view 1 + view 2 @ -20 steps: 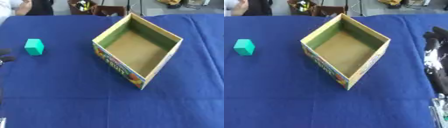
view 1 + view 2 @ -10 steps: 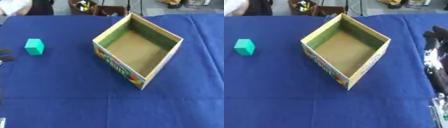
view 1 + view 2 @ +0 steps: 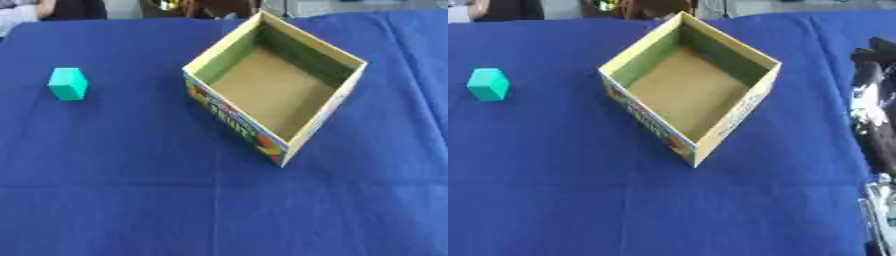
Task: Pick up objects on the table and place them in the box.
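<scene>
A small teal block [image 3: 67,83] lies on the blue cloth at the left, well apart from the box. The open cardboard box [image 3: 234,127], with yellow rims and a printed front wall, stands askew in the middle; nothing shows on its brown floor. My right hand [image 3: 871,102], black with silver parts, lies along the right edge in the right eye view. It is to the right of the box, its fingers straight and holding nothing. My left hand shows in neither view.
The blue tablecloth [image 3: 131,200] covers the whole table, with a wide bare stretch in front of the box. Dark clutter and a person's sleeve [image 3: 17,12] sit beyond the far edge.
The whole picture has shifted upward a little, so the camera has moved. The dark tip of my left hand at the left edge no longer shows. Block, box and right hand keep their places.
</scene>
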### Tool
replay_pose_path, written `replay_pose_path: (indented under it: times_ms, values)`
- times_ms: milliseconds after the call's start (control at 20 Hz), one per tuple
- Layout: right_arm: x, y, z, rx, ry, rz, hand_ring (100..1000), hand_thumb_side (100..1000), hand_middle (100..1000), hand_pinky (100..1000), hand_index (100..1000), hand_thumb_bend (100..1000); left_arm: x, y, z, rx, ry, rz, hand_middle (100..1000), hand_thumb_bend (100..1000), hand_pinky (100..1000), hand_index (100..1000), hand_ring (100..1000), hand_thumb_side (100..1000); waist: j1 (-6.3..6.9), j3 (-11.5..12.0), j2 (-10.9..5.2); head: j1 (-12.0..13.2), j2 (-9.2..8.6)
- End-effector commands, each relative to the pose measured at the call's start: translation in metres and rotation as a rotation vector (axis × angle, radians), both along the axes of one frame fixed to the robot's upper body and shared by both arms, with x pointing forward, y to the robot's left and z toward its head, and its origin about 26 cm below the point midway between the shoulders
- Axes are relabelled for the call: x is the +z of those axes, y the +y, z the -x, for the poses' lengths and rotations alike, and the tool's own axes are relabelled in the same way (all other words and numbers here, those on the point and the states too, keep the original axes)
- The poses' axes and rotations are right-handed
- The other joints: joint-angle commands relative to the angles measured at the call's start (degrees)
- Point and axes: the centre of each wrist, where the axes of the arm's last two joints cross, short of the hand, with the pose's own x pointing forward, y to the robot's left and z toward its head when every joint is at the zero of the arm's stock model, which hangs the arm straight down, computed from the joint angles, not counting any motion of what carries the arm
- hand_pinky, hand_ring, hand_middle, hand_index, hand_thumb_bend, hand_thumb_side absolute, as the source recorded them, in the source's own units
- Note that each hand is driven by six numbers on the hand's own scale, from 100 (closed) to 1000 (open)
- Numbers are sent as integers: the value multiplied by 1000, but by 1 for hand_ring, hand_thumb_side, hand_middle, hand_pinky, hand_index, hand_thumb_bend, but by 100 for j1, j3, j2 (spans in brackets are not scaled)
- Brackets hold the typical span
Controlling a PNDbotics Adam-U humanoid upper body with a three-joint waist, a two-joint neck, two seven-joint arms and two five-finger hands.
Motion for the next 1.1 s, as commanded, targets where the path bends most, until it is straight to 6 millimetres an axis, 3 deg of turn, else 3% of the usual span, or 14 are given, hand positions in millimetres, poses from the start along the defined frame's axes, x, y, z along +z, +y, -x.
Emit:
replay_pose_path:
  times_ms: [50,400,700,950,1100]
  values:
    - [7,-3,3,5,-24,39,826,582,647,847,827,100,25,6,1,34,3,-153,839,276,686,963,771,1000,14,-32,-80,27,-18]
    - [5,-3,4,8,-18,57,826,587,647,847,827,100,57,15,1,99,55,-442,845,257,714,963,791,1000,21,-88,-66,-14,-110]
    - [3,-1,4,13,-14,60,826,589,646,848,827,100,74,32,-12,184,141,-651,873,243,745,987,820,1000,-12,-115,-60,65,-131]
    - [2,0,4,20,-9,64,825,591,645,849,827,100,94,47,-27,244,204,-824,914,326,795,1000,866,1000,-12,-138,-39,134,-207]
    - [1,1,4,23,-3,60,826,592,645,850,827,100,109,56,-34,261,231,-875,925,435,803,1000,874,1000,-33,-150,-39,198,-203]
